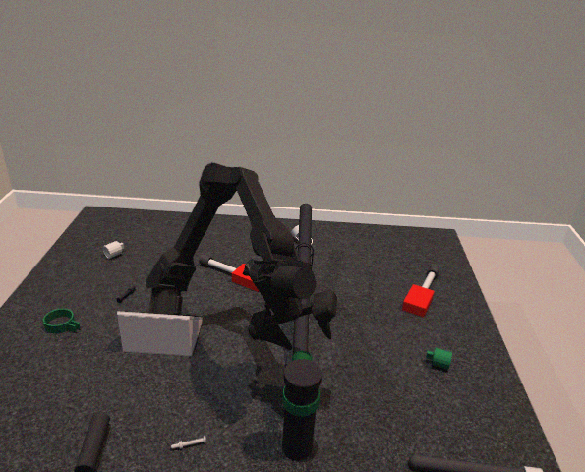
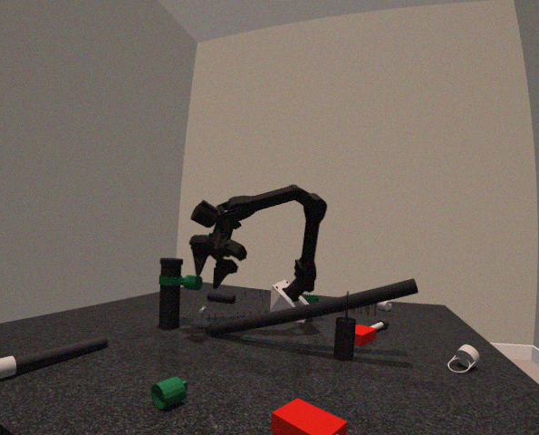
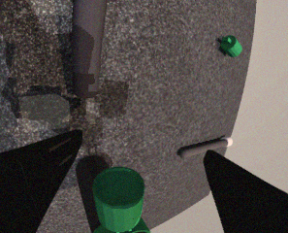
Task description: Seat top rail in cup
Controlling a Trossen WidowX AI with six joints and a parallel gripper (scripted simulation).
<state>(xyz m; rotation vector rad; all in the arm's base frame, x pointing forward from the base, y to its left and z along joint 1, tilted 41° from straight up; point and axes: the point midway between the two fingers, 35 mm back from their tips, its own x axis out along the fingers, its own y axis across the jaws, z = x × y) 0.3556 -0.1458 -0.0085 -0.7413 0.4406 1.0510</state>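
The big dark post (image 1: 300, 432) (image 2: 169, 306) carries a green brace band (image 1: 301, 407) (image 2: 168, 281) just under its cap. The green rail-end cup (image 2: 192, 282) (image 3: 119, 194) (image 1: 301, 355) hangs on the band and its mouth is empty. The long dark rail (image 1: 305, 223) (image 2: 306, 310) (image 3: 92, 0) slopes through the loop cap on the small post (image 2: 344, 338). Its low end rests on the table near the big post's foot, below the cup. My gripper (image 1: 298, 329) (image 2: 209, 275) (image 3: 145, 147) is open, fingers wide on either side of the cup, above the rail and holding nothing.
A white wedge block (image 1: 154, 332) stands by the arm's base. Red blocks (image 1: 418, 299) (image 2: 306, 418), a spare green cup (image 1: 439, 358) (image 2: 168, 391), a green ring (image 1: 58, 321), a white cap (image 1: 113, 249), a white bolt (image 1: 188, 442) and spare dark pipes (image 1: 92, 442) (image 2: 49, 355) lie around.
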